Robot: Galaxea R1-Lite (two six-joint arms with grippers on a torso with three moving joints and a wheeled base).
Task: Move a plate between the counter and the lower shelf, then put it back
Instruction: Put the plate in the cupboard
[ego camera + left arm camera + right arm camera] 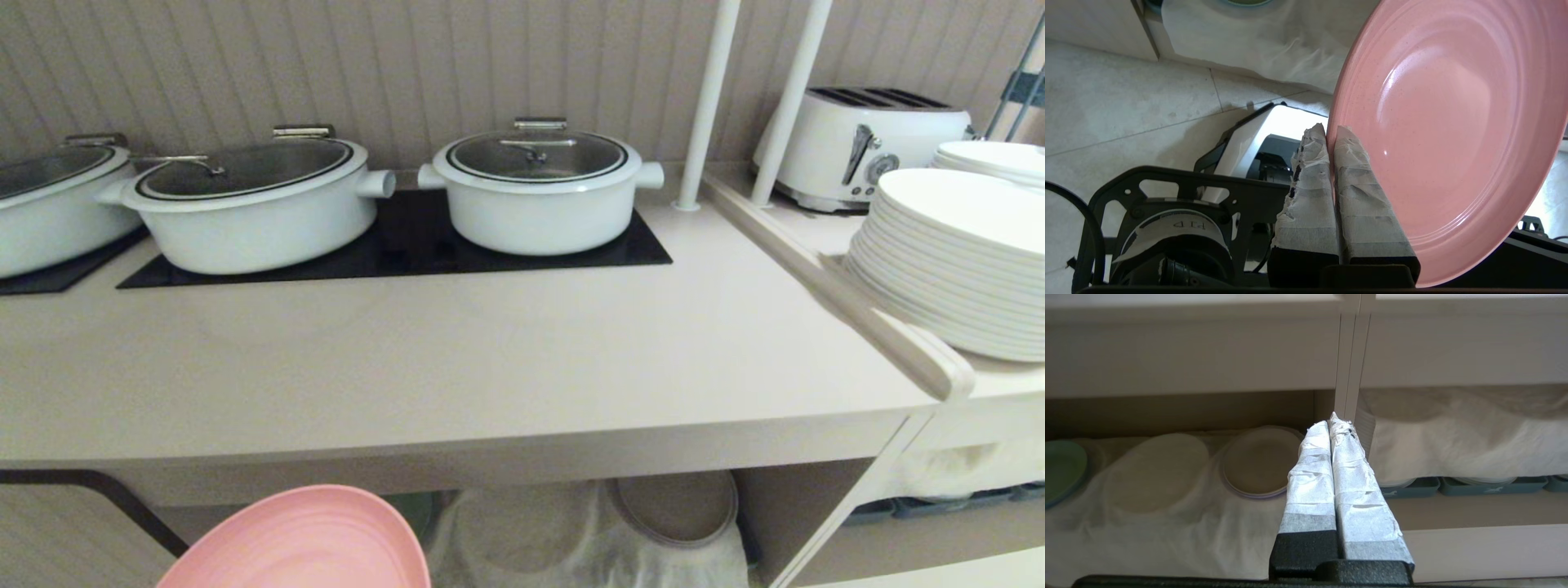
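One plate [1453, 134] sits pinched by its rim in our left gripper [1331, 132], out below the counter [457, 367] edge; next we judge it needs lifting onto that worktop

Pots [539, 196] on counter [457, 359]; plate [306, 543] before lower shelf [571, 531] beneath.

white pots [539, 192], toaster [857, 143] and stacked white plates [955, 261].
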